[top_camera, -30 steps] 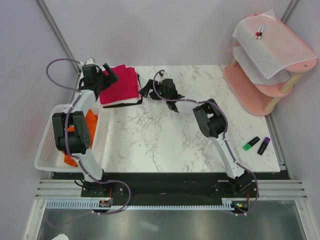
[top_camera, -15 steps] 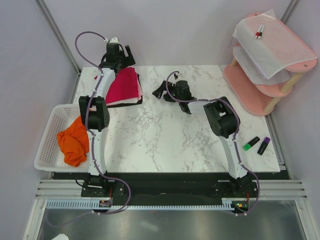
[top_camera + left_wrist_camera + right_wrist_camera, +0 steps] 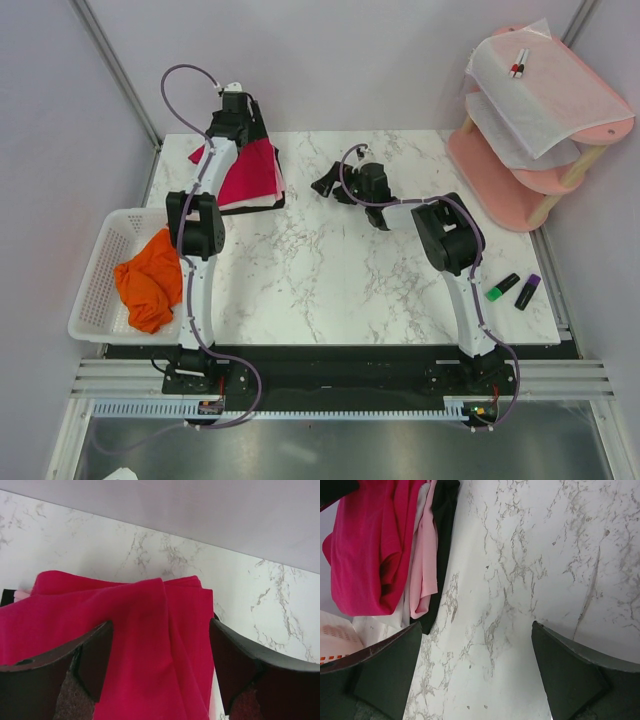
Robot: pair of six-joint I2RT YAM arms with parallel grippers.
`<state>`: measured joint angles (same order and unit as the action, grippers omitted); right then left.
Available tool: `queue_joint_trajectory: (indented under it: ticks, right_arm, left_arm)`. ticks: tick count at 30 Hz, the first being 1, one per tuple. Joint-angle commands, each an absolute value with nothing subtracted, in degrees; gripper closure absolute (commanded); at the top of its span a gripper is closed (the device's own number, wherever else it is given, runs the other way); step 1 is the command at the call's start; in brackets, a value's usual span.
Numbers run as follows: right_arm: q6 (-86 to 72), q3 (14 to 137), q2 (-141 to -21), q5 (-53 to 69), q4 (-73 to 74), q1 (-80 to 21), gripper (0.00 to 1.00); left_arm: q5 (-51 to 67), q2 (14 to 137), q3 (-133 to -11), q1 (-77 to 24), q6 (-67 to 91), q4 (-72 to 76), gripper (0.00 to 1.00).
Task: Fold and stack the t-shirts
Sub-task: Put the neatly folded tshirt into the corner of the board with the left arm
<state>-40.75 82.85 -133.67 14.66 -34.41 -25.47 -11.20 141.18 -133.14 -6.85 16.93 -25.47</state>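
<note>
Left gripper [image 3: 160, 626] is spread wide astride a ridge of the red t-shirt [image 3: 250, 175], stacked at the far-left corner of the table [image 3: 330, 290]. It is probably tidying the stack, so next it should pinch only 1 layer. Right gripper [image 3: 476, 629] gapes empty alongside. The orange t-shirt [image 3: 148, 280] lies crumpled in the basket [image 3: 92, 300] off the left edge. Nothing blocks the arms.

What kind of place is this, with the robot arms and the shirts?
Probably a robot lab, not a home: a left arm and a right arm bolted to a marble table, plain walls around, and a red shirt laid out for practice.
</note>
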Motion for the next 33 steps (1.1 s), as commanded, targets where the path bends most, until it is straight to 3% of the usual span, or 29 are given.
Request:
queue_joint_trajectory:
  ticks: [1,10,13,15,16,19,33]
  right_arm:
    - [-41.6,81.1,-131.9,16.4,-36.4,-24.9,0.02]
    - [-42.2,79.8,-132.5,17.2,-37.7,-23.8,0.02]
    - [-42.3,79.6,-132.5,17.6,-37.8,-23.4,0.02]
    - [-42.3,79.5,-132.6,17.8,-37.8,-23.3,0.02]
    - [-42.3,79.4,-132.7,17.9,-37.8,-23.2,0.02]
    - [-42.5,79.3,-133.2,18.4,-38.1,-23.3,0.02]
    - [-43.6,78.3,-135.0,20.0,-39.6,-23.1,0.02]
  left_arm:
    - [-18.2,143.8,-137.8,-7.9,12.1,-25.3,0.18]
    - [-24.0,147.7,-141.0,-9.5,10.0,-26.0,0.39]
    - [-25.4,148.0,-141.1,-9.5,10.4,-26.1,0.52]
    - [-26.1,148.2,-141.3,-9.5,10.8,-26.1,0.64]
    - [-26.1,147.8,-141.2,-9.5,11.0,-26.1,0.76]
    - [-25.9,146.9,-140.8,-9.6,12.1,-26.0,0.98]
    - [-27.0,138.2,-134.4,-12.6,9.8,-20.9,0.98]
